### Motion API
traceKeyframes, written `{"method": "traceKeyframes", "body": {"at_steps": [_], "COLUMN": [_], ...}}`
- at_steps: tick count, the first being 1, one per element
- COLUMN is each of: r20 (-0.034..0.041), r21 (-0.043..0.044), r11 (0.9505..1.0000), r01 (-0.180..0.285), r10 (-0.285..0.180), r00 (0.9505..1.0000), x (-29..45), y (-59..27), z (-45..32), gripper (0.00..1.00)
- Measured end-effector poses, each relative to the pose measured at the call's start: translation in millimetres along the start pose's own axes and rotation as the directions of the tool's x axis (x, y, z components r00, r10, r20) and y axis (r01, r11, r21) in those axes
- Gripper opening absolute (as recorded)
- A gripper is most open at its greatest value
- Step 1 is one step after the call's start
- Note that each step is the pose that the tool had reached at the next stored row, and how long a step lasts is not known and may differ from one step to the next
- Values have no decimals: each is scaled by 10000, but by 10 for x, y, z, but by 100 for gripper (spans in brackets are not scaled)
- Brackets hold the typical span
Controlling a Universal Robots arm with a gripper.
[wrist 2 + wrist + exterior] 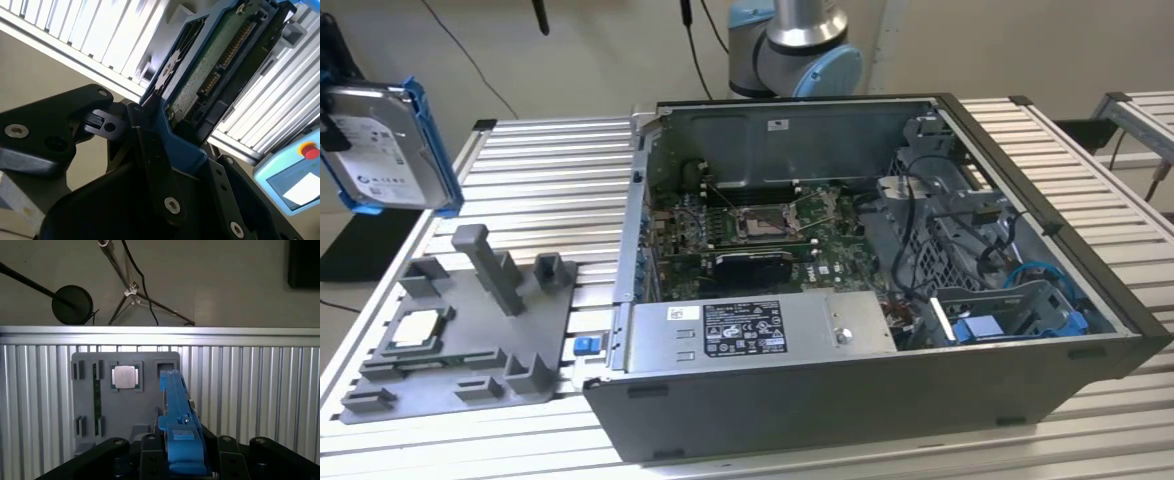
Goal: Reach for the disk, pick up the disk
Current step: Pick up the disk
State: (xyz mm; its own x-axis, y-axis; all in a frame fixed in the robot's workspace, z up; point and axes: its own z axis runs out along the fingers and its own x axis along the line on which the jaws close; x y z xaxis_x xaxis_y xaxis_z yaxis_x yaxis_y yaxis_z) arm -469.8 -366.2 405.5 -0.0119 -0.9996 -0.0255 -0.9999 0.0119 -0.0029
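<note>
The disk [387, 150], a silver drive with a white label and blue rails, hangs upright in the air at the exterior view's far left, above the table's corner. In the second wrist view my gripper [165, 145] is shut on the disk [210, 65]: black fingers [150, 150] clamp its blue rail, and the green circuit-board side faces the camera. The first wrist view sees the disk [177, 410] edge-on, rising from between the gripper's black fingers [182, 452] above the grey fixture.
A grey fixture plate [454, 330] with posts and a square CPU chip [420, 328] lies on the slatted table below the disk. An open computer case [881, 300] fills the middle. The arm's base [794, 50] stands behind it. A pendant [295, 175] lies nearby.
</note>
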Motion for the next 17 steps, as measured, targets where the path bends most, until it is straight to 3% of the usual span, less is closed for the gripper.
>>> {"method": "traceKeyframes", "body": {"at_steps": [13,15,17], "r20": [1,14,75], "r21": [2,32,130], "r11": [10000,10000,9999], "r01": [3,4,6], "r10": [-3,-4,-7], "r00": [10000,10000,10000], "x": [-7,-8,-9], "y": [-1,-1,0], "z": [-308,-322,-323], "gripper": [0,0,0]}}
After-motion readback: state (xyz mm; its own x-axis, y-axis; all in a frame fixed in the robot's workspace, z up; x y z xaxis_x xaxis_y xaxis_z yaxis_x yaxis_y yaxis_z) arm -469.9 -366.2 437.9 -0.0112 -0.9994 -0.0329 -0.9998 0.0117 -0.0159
